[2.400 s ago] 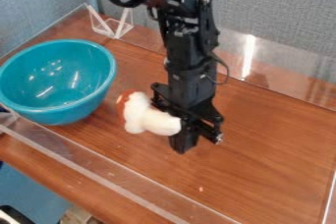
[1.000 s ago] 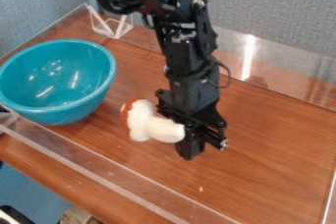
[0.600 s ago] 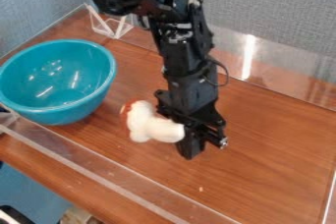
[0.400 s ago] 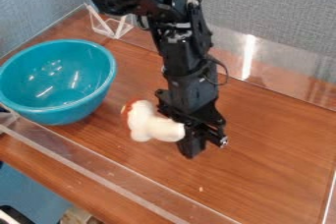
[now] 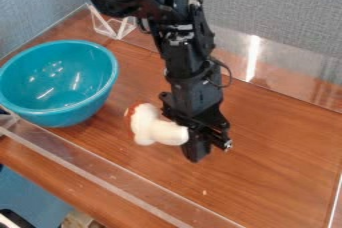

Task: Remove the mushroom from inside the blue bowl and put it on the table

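A wooden table [image 5: 274,167] seen from above and in front, with a black robot arm reaching down from 12 o'clock. The blue bowl [image 5: 56,112] sits at 9 o'clock in the view and has nothing in it.

The mushroom [image 5: 156,127] is outside the bowl, at about 4 o'clock from it and apart from its rim, low over the bare wood near the middle of the picture. It lies on its side, the cream stem pointing towards the gripper [image 5: 198,149] and the orange cap turned towards 10 o'clock. The gripper points steeply down, at 4 o'clock from the mushroom, with its jaws clamped on the stem end.

Compared with about two seconds ago, mushroom and gripper have shifted together a little towards 5 o'clock, lower in the view and farther from the bowl. Over the last second nothing visibly moves.

This suggests the arm has only paused in the carry. Whether the mushroom already rests on the wood or hangs just above it cannot be told from this angle. What probably remains is carrying the mushroom further down and towards the front edge, then parting the jaws and lifting clear; the rounded toy may roll once freed.
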You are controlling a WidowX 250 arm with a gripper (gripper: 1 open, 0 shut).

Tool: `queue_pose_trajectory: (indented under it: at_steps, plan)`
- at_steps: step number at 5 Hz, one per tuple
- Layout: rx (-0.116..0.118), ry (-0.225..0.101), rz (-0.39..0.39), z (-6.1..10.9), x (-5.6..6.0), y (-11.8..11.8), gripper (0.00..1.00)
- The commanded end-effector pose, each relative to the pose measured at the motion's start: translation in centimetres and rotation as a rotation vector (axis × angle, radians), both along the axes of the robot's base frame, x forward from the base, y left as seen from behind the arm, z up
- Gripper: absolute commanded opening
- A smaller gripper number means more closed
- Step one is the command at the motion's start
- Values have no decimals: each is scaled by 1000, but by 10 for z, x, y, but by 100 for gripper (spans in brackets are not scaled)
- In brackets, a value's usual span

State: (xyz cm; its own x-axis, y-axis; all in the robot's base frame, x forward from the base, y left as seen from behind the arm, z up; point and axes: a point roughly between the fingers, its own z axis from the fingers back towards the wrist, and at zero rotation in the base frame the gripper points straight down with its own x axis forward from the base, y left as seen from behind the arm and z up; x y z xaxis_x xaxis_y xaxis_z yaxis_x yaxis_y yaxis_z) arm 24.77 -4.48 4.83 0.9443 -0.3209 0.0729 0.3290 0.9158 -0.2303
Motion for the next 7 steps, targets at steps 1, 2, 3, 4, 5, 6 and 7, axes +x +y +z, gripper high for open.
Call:
queue_pose_trajectory:
  at_steps: [1, 2, 3, 4, 5, 6, 7]
  plan:
    - [-5, -30, 12, 6, 4, 1, 0]
    - [-7, -25, 13, 3, 3, 0, 0]
    - [-7, -18, 14, 0, 2, -1, 0]
    - [-7, -12, 17, -3, 2, -2, 0]
    - [-7, -5, 20, -5, 2, -3, 0]
    - [-6, -1, 24, -6, 2, -3, 100]
    - [-2, -4, 33, -5, 4, -3, 0]
